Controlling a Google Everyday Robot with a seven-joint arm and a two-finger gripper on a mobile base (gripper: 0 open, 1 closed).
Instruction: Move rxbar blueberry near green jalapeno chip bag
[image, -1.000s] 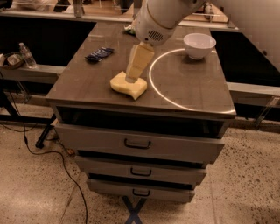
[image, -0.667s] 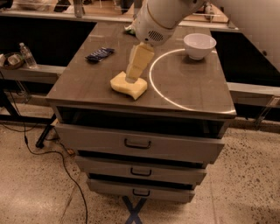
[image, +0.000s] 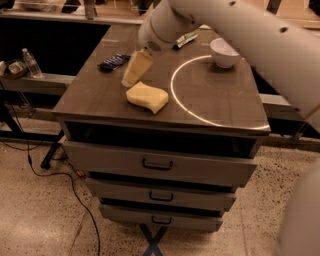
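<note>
The rxbar blueberry (image: 114, 61), a small dark navy wrapper, lies flat at the back left of the tabletop. The green jalapeno chip bag (image: 186, 39) is mostly hidden behind my arm at the back; only a light green and white strip shows. My gripper (image: 129, 81) points down over the table, just right of the bar and just behind the left end of the yellow sponge (image: 147, 96). It holds nothing that I can see.
A white bowl (image: 224, 51) stands at the back right. A bright white arc (image: 176, 97) crosses the tabletop. The table (image: 100, 100) has drawers (image: 157, 163) below. A water bottle (image: 31, 62) stands on a ledge at the left.
My gripper has moved left, from above the sponge towards the rxbar blueberry. The bar, sponge and bowl have not moved.
</note>
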